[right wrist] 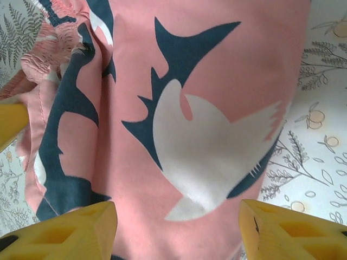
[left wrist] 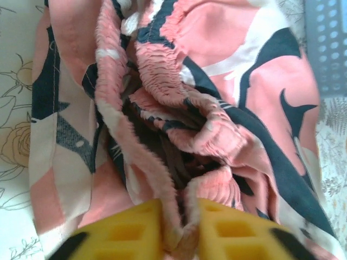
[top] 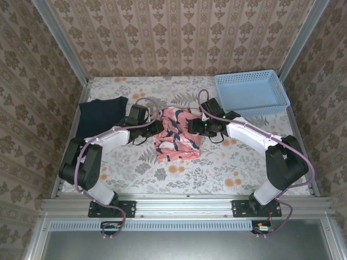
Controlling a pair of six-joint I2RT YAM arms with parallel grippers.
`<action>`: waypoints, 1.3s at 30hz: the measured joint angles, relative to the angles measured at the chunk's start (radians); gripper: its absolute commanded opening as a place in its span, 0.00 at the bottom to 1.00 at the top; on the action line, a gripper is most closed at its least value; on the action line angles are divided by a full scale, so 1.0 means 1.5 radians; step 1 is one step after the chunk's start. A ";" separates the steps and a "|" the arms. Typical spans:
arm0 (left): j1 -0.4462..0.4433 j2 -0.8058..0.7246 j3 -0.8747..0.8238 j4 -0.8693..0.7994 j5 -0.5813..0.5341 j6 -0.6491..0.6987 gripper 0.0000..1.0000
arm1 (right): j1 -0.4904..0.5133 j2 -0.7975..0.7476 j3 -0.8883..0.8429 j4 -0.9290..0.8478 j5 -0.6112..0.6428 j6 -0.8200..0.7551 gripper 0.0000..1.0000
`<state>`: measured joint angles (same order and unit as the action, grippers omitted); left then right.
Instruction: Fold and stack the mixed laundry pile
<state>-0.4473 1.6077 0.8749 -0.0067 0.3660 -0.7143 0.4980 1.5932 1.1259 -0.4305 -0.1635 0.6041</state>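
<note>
While left gripper pinches pink garment, right gripper gapes wide; garment's long axis runs near-far.

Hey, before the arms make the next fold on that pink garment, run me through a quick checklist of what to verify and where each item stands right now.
1. Does the left gripper hold the pink garment? Ok: jaws shut on a gathered fold.
2. Does the right gripper hold cloth? Not ok: jaws open, straddling the fabric.
3. Is the garment lying flat? Not ok: it is bunched around the pinched fold.
4. Is the T-shirt out of the way? Ok: it lies apart, at the far left.
5. Is the basket away from the garment? Ok: it sits in the far right corner.
6. Do the right jaws touch the fabric? Cannot tell.
</note>
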 measured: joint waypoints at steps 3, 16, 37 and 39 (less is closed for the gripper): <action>-0.016 0.000 0.000 -0.010 0.001 -0.002 0.00 | -0.003 -0.024 -0.006 -0.005 0.003 -0.004 0.61; -0.098 -0.169 -0.169 -0.066 -0.021 -0.058 0.76 | 0.000 -0.011 -0.054 0.079 -0.070 0.019 0.13; -0.115 -0.093 -0.021 -0.017 -0.026 -0.066 0.00 | 0.068 -0.011 -0.179 0.164 -0.136 0.053 0.00; -0.130 -0.060 -0.023 -0.001 -0.016 -0.073 0.00 | 0.068 -0.051 -0.179 0.160 -0.136 0.051 0.00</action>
<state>-0.6418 1.5181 0.8410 -0.0078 0.3420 -0.8246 0.6003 1.5173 0.8574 -0.1902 -0.3679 0.6804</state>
